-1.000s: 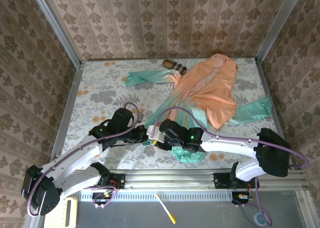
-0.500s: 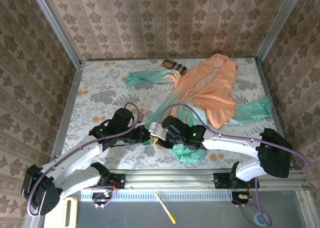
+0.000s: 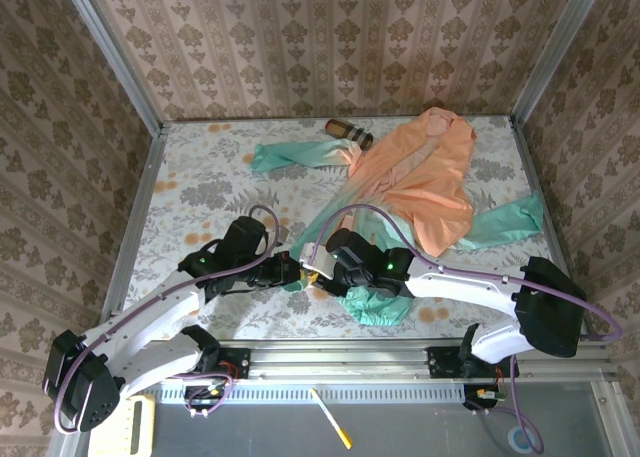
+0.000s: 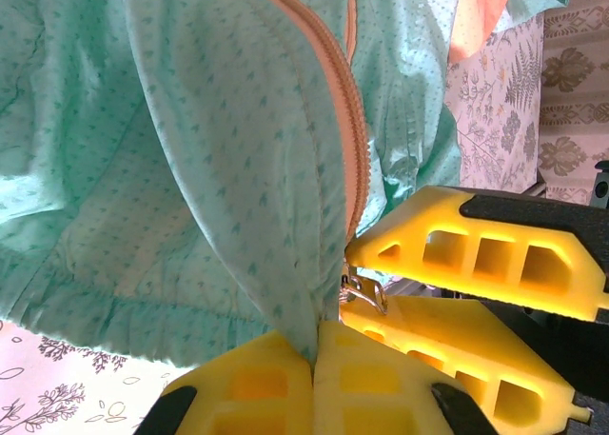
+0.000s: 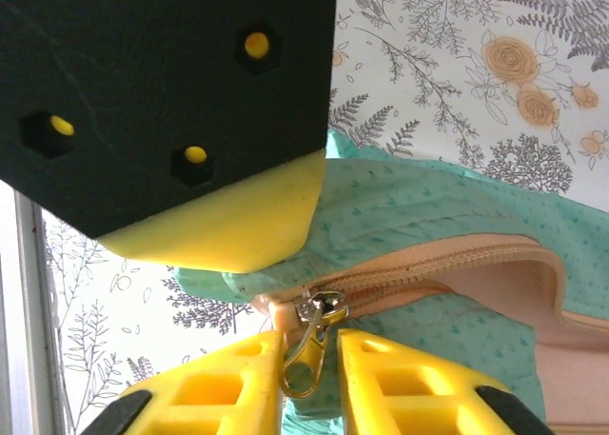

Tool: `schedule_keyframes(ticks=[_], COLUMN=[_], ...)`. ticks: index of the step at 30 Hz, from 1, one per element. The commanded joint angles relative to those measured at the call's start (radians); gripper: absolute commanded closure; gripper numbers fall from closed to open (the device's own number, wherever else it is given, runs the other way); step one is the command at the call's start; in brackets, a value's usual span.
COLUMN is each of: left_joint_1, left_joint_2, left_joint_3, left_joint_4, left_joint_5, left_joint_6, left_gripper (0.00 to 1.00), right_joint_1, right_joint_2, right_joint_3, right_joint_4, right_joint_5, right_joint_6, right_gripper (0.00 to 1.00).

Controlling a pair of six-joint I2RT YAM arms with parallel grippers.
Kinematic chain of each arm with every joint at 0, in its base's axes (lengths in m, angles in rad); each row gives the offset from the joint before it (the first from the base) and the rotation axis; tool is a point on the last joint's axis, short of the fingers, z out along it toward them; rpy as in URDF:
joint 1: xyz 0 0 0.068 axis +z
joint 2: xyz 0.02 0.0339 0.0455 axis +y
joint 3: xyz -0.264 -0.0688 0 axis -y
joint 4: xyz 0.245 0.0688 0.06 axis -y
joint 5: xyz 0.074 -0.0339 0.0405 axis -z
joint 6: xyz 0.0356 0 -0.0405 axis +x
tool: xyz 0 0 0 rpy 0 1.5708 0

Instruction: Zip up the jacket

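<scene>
Tabletop had bare surface along its left edge and far-left corner. Jacket ran diagonally from the far-right corner to near-edge centre, one sleeve end just short of the right edge. Left gripper was pressed together on the mint hem beside the zipper. Right gripper straddled zipper pull, jaws narrow; couldn't tell if clamped.

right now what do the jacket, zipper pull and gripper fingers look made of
jacket: thin matte woven fabric, it creases and drapes softly. zipper pull: likely metal, shiny with glints. right gripper fingers: yellow matte plastic, probably printed, with hollow cells.
</scene>
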Motion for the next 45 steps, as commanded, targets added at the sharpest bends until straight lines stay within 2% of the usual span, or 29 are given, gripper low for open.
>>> schedule_keyframes(ticks=[1, 7, 13, 18, 24, 27, 31, 36, 45], left_joint_1=[-0.01, -0.01, -0.01, -0.009, -0.01, -0.011, -0.011, -0.016, -0.019], left_joint_2=[0.0, 0.0, 0.003, 0.006, 0.007, 0.008, 0.008, 0.011, 0.01], left_joint_3=[-0.013, -0.019, -0.023, -0.023, -0.026, -0.026, -0.026, -0.025, -0.028], left_joint_4=[-0.011, -0.018, -0.016, -0.016, -0.017, -0.02, -0.026, -0.026, -0.039], left_joint_5=[0.017, 0.023, 0.027, 0.031, 0.034, 0.033, 0.03, 0.029, 0.021], left_joint_6=[0.033, 0.049, 0.057, 0.06, 0.065, 0.07, 0.075, 0.075, 0.086], left_gripper=[1.0, 1.0, 1.0, 1.0, 1.0, 1.0, 1.0, 1.0, 1.0], right_joint_1=[-0.008, -0.018, -0.038, -0.042, -0.042, -0.043, -0.043, -0.043, -0.046], right_joint_2=[-0.008, -0.012, -0.012, 0.006, 0.017, 0.021, 0.042, 0.053, 0.058], right_joint_3=[0.022, 0.03, 0.036, 0.049, 0.06, 0.061, 0.077, 0.087, 0.101], right_joint_4=[-0.027, -0.047, -0.066, -0.076, -0.083, -0.087, -0.103, -0.1, -0.143], right_joint_5=[-0.012, -0.045, -0.09, -0.107, -0.106, -0.106, -0.124, -0.127, -0.14], right_joint_6=[0.014, 0.013, 0.022, 0.024, 0.024, 0.029, 0.033, 0.036, 0.022], right_gripper=[0.81, 0.83, 0.78, 0.87, 0.89, 0.85, 0.74, 0.73, 0.84])
